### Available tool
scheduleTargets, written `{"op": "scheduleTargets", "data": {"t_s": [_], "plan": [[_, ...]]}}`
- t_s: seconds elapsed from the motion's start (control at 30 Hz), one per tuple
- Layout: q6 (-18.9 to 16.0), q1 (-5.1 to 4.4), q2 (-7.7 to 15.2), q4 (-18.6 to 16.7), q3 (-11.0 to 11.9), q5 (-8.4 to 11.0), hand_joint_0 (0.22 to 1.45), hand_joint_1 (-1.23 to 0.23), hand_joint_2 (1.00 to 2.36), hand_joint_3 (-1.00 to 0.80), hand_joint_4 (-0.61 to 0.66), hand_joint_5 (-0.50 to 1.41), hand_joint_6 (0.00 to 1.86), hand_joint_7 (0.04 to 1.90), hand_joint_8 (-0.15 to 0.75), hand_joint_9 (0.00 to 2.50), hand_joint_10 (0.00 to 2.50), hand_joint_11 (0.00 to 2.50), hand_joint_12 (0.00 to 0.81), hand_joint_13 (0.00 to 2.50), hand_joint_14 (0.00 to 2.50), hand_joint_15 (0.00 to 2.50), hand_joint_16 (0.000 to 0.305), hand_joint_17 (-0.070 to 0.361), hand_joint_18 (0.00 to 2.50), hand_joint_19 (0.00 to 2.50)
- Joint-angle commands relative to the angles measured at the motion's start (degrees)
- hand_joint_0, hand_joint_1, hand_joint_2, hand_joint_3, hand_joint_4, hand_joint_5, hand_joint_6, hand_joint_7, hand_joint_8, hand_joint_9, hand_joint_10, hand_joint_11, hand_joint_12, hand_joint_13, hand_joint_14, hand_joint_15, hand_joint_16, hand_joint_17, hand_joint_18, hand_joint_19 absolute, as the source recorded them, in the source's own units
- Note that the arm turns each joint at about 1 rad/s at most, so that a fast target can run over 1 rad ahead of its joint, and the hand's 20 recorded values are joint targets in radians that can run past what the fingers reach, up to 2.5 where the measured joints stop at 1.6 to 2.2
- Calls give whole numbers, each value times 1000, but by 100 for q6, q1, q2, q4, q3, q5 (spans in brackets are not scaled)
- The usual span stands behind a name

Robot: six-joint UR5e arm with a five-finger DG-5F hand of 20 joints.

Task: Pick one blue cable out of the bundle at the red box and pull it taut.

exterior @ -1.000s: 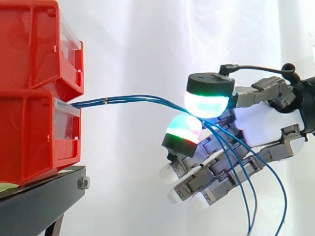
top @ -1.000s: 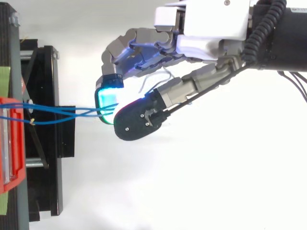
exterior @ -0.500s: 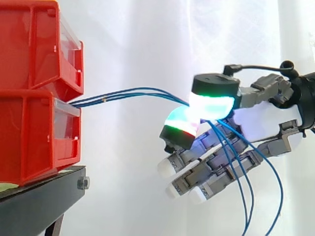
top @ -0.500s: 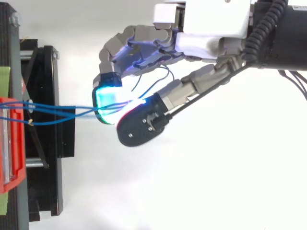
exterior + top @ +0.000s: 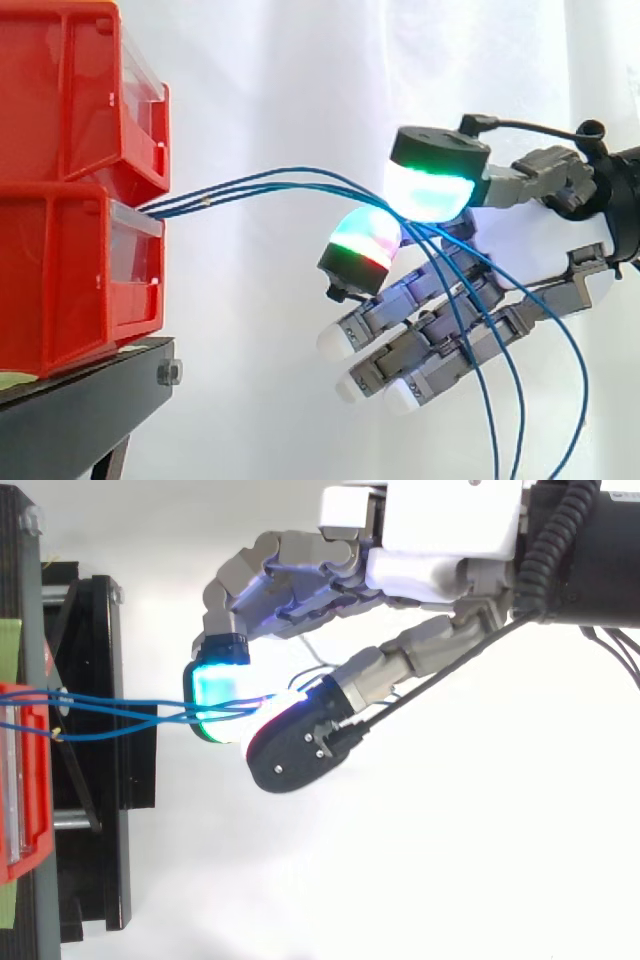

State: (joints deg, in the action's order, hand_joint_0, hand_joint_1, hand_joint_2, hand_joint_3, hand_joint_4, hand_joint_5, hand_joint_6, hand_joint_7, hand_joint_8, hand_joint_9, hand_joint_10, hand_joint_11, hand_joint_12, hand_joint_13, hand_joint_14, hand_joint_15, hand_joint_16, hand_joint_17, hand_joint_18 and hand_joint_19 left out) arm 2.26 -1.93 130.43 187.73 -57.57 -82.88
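Hand (image 5: 530,250) pinching blue cables (image 5: 270,182) nr black stand (image 5: 80,410), white curtain (image 5: 280,80) bkgd.

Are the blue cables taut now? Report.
No: the blue cables arc from the red box to the hand, then hang slack below it.

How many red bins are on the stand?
2, stacked at the left: the upper red bin sits on the lower red bin, which rests on the black stand. Others may lie beyond the left edge.

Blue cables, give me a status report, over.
Robot hand at the bundle, grip unclear. Blue cables arc slack from the red box, none singled out, none taut. Nothing in the way.
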Motion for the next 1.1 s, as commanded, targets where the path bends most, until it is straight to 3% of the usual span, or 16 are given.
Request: {"op": "scheduleTargets", "data": {"t_s": [0.0, 0.3, 0.73, 0.93, 1.07], "plan": [[2, -1, 0, 1, 0, 0, 461, -711, 1000, -500, -61, -153, 832, 968, 232, 498, 3, 161, 383, 77, 0, 0, 61, 137, 187, 96], [2, -1, 0, 1, 0, 0, 481, -587, 1000, -500, -57, -142, 820, 1012, 238, 533, 4, 163, 380, 89, 0, 0, 60, 134, 176, 116], [-7, -10, 0, 1, 0, 9, 427, -578, 1000, -500, -21, -139, 819, 1002, 273, 549, 3, 160, 410, 90, 0, 0, 65, 147, 182, 120], [-7, -10, 0, 1, 0, 9, 535, -592, 1000, -500, -49, -137, 814, 1056, 240, 544, 6, 179, 365, 77, 0, 0, 56, 126, 138, 141], [-15, -10, 0, 1, 0, 9, 592, -616, 1011, -320, -62, -133, 820, 1054, 236, 557, 6, 181, 355, 91, 0, 0, 54, 121, 148, 133]]}}
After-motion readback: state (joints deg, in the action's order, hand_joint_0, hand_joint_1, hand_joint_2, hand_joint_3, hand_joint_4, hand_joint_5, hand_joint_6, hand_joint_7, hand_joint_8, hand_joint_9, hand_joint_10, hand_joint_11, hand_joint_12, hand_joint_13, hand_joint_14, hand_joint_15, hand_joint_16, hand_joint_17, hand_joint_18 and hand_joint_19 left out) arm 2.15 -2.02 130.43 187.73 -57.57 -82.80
